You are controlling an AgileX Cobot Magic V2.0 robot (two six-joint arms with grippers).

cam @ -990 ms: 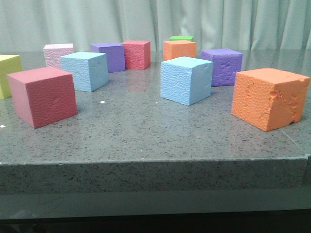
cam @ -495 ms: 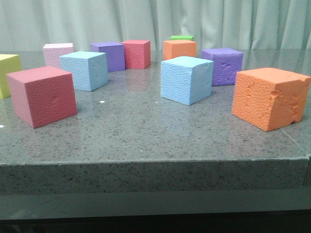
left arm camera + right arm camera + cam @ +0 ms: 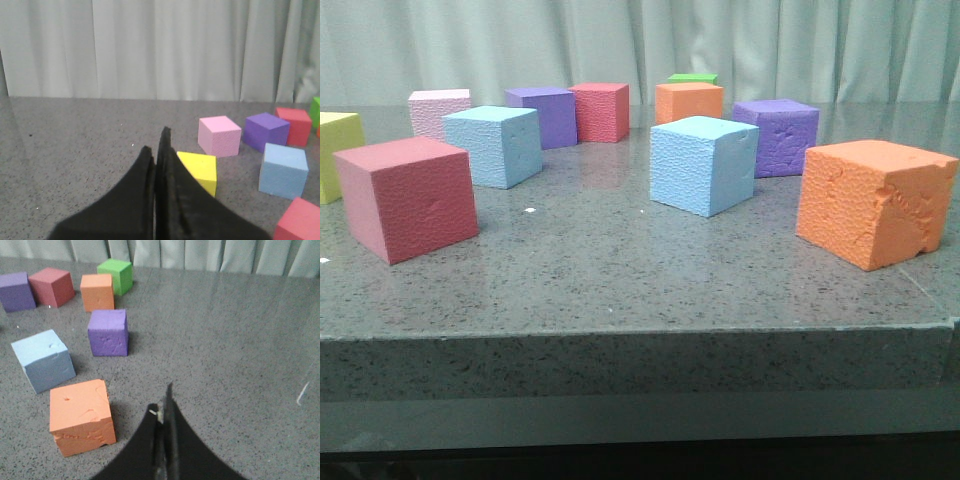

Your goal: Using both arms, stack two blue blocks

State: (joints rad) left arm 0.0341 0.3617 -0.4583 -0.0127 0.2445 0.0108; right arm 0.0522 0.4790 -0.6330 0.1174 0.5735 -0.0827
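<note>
Two blue blocks [image 3: 704, 165] [image 3: 494, 146] sit apart mid-desk, unstacked, neither arm yet reaching.
Left gripper [image 3: 156, 150] and right gripper [image 3: 164, 412], both clenched empty, must open first.

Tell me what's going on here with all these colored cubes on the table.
Nothing is being handled yet. Two blue blocks, one on the left and one nearer the middle, sit apart on the grey table among other foam cubes, unstacked. The left gripper and right gripper are both shut, empty, and away from the blocks.
</note>
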